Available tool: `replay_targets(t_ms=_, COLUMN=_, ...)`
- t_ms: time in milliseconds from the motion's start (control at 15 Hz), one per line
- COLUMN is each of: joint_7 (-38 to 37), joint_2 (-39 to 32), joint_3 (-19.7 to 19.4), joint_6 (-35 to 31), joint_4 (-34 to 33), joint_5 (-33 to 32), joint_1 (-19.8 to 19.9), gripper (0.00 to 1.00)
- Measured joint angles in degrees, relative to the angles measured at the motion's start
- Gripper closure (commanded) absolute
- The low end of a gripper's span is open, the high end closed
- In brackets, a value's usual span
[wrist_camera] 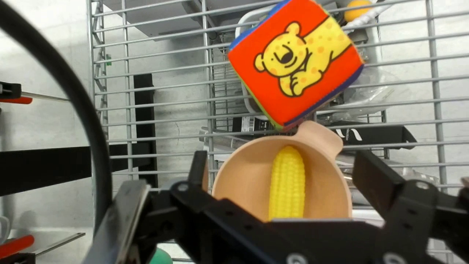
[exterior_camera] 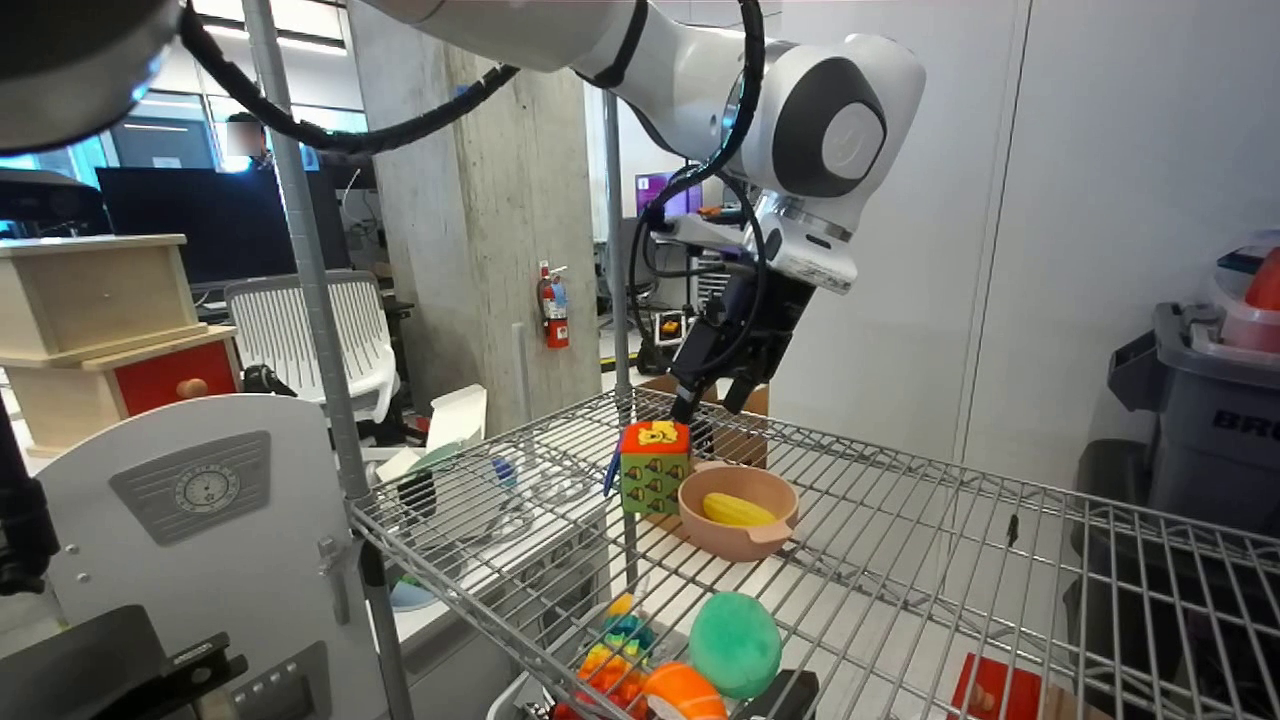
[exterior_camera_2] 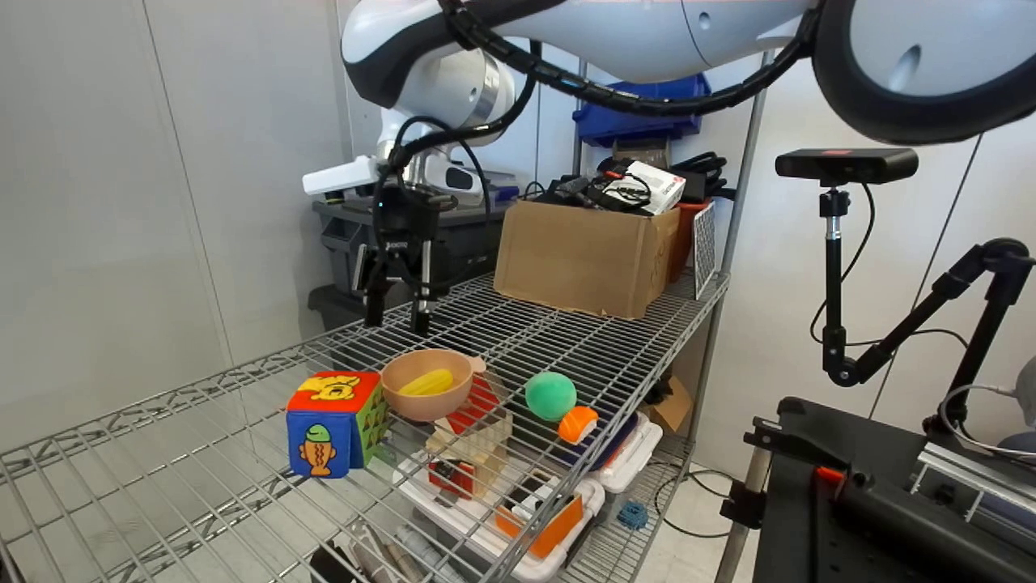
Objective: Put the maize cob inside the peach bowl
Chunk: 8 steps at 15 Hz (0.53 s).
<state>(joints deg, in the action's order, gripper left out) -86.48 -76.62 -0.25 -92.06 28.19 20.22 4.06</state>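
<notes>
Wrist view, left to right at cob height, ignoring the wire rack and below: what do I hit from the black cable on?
Black cable, one claw finger, peach bowl with maize cob inside, opposite claw finger.

The outstretched arm [exterior_camera_2: 639, 44] bends at the wrist [exterior_camera: 810, 245], its tool [exterior_camera_2: 396, 320] pointing downward, fingers [wrist_camera: 375, 179] spread apart.

Clear air is separating the parted jaws from the peach bowl [wrist_camera: 243, 174] below, while the bear-printed cube [wrist_camera: 293, 62] is blocking a low path to one side of the jaws and the wire shelf [wrist_camera: 434, 66] is barring the way farther beneath.
</notes>
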Motion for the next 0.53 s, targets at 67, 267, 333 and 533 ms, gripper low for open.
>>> replay_targets(t_ms=67, joint_7=1.16, joint_2=0.0, joint_3=1.08, joint_6=0.56, joint_4=-0.74, joint_5=-0.21, joint_1=0.04, gripper=0.0)
replay_targets(t_ms=267, joint_7=1.16, joint_2=0.09, joint_3=1.16, joint_6=0.68, joint_4=-0.65, joint_5=-0.28, joint_1=-0.12, gripper=0.0)
replay_targets(t_ms=333, joint_7=1.17, joint_2=0.02, joint_3=1.1, joint_6=0.68, joint_4=-0.5, joint_5=-0.28, joint_1=-0.02, gripper=0.0)
replay_targets(t_ms=533, joint_7=1.17, joint_2=0.01, joint_3=1.06, joint_6=0.67, joint_4=-0.3, joint_5=-0.28, joint_1=0.04, gripper=0.0)
